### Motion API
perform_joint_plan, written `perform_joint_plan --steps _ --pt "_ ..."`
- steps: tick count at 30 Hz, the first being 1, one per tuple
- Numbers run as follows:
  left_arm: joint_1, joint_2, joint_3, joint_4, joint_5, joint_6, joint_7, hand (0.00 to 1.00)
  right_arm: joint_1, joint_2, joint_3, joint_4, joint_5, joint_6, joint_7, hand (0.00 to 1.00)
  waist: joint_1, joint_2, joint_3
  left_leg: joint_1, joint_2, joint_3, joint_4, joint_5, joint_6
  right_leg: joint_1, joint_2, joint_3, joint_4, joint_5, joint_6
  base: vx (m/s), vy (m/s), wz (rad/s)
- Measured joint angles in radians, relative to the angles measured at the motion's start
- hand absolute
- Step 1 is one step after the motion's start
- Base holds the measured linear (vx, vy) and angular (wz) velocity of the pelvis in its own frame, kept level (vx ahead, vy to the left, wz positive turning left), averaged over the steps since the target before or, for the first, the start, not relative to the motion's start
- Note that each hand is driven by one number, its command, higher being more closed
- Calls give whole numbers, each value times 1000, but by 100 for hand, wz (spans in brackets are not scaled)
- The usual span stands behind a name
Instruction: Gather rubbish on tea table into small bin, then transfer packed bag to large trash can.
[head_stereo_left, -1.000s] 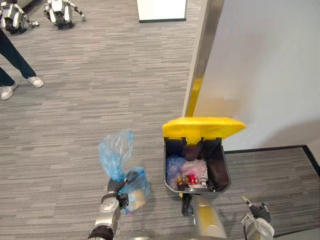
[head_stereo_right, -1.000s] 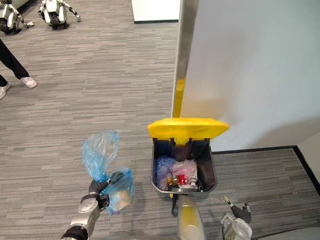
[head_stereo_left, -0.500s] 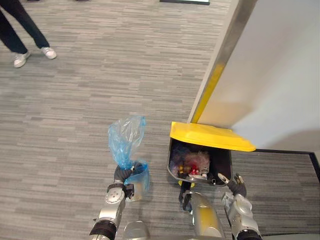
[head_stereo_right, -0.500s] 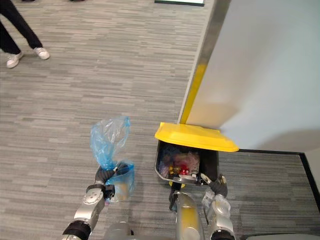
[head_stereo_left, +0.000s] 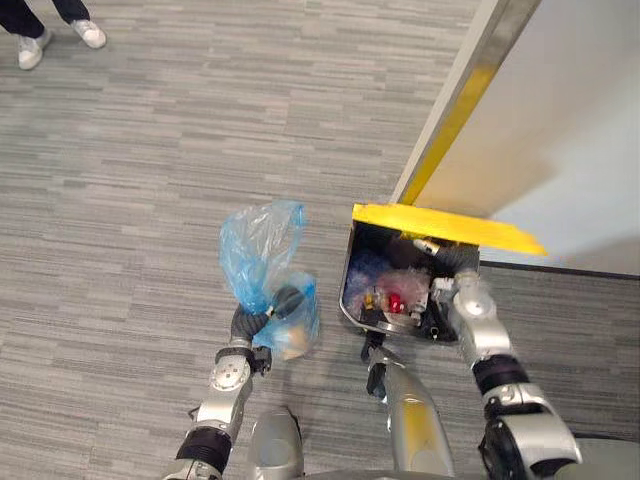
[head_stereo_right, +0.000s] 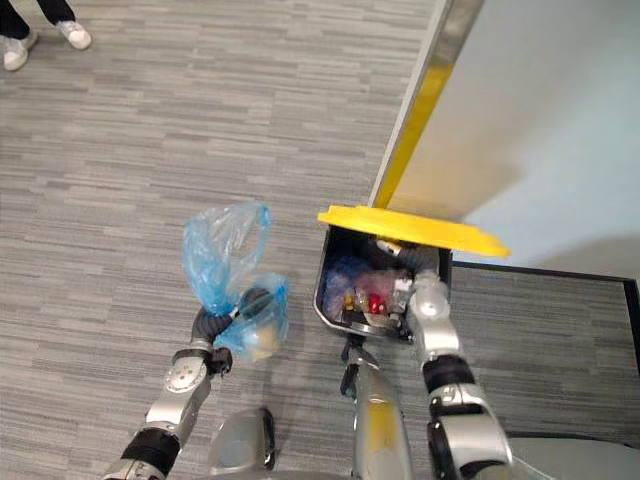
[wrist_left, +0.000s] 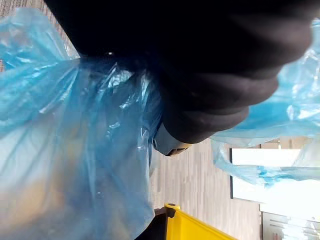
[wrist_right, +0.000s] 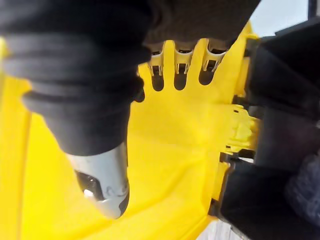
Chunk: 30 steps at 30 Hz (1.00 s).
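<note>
Left hand is found clenched round the gathered neck of the blue plastic bag. The bag's loose top is seen spread out on the far side of the grip, and its filled lower part bulges on the near right side of the fingers. In the left wrist view, blue film is pressed close against the hand's dark cover. The bag is held over the grey carpet, just left of the large trash can and outside it.

Right hand is placed under the raised yellow lid, with fingers extended and laid against the lid's underside, grasping nothing. Mixed rubbish is noted inside the dark can. A white wall panel stands behind the can. A person's white shoes are recorded at the far left.
</note>
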Motion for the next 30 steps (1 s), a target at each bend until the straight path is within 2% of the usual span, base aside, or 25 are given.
perform_joint_plan --steps 6,9,14,16,20,23,25,30 --pt "9 27 -37 -92 -42 -24 -21 100 -140 -151 33 55 3 23 -17 0 -5 23 13 -1 1 -6 -20 7 -4 6 7 -6 -29 13 -2 0 0 0" --pt "20 30 -45 -138 -62 -29 -28 100 -193 -184 39 74 6 23 -22 0 -5 25 14 0 3 -8 -20 7 -4 22 14 -8 -58 28 -10 9 6 0" --pt "60 45 -86 -235 -119 -40 -51 100 -205 -205 67 99 11 26 -23 0 -3 27 15 -2 4 -23 -5 3 1 55 20 -15 -108 53 -2 -13 -1 6" --pt "76 53 -111 -285 -140 -43 -69 100 -220 -224 77 125 14 27 -16 0 -4 32 24 -3 5 -27 14 -8 14 71 21 -18 -121 60 4 -28 2 4" --pt "77 64 -155 -372 -166 -51 -98 100 -282 -237 77 168 20 30 -12 0 -4 32 45 -22 5 -30 49 -23 18 72 23 -14 -136 70 15 -38 1 -3" --pt "72 62 -216 -422 -170 -56 -107 100 -290 -251 77 171 27 30 -11 0 -5 33 49 -34 8 -31 65 -29 17 72 27 -13 -151 79 21 -13 5 -2" --pt "60 60 -266 -443 -186 -56 -108 100 -307 -251 78 192 39 30 -11 0 -7 33 49 -34 8 -28 68 -29 16 72 27 -10 -151 86 12 -4 15 -4" --pt "-70 20 -400 -458 -187 -57 -106 100 -369 -251 83 217 40 51 -12 0 -11 32 74 -36 4 -20 90 -39 19 72 27 5 -150 95 12 -13 15 -6"
